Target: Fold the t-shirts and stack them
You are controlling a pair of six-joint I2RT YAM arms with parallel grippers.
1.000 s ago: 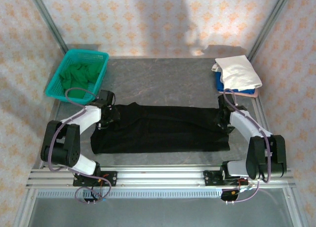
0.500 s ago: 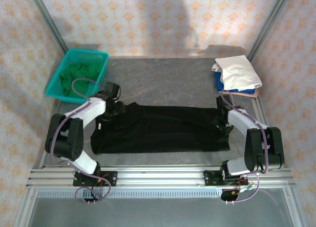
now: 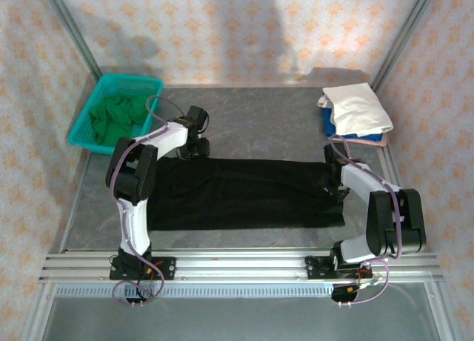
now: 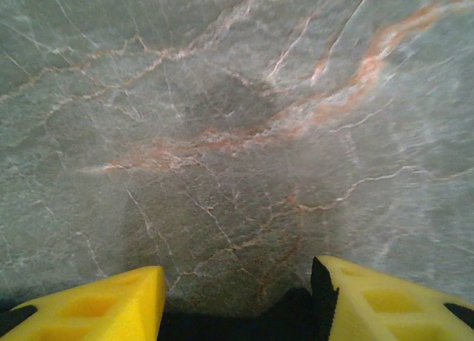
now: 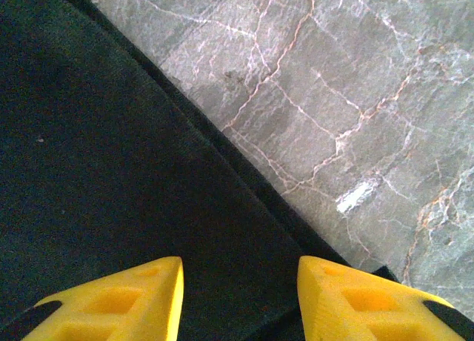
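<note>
A large black t-shirt [image 3: 244, 196] lies as a long folded band across the table's middle. My left gripper [image 3: 194, 147] hovers at the band's far edge near its left end. In the left wrist view, the left gripper [image 4: 237, 270] is open over bare marble, with a sliver of black cloth [image 4: 244, 322] low between the yellow fingers. My right gripper [image 3: 331, 179] sits over the shirt's right end. In the right wrist view, the right gripper [image 5: 238, 263] is open above flat black t-shirt cloth [image 5: 111, 170] beside the shirt's edge.
Folded shirts are stacked at the back right, with a white shirt [image 3: 359, 107] on top of a blue shirt [image 3: 328, 122] and a pink shirt [image 3: 370, 142]. A teal basket [image 3: 152, 85] at the back left holds a green shirt [image 3: 115, 115]. Metal frame posts rise at both back corners.
My left arm has swung from the shirt's left end up and to the right, to the far edge, with its jaws a little wider. The right gripper has barely moved.
</note>
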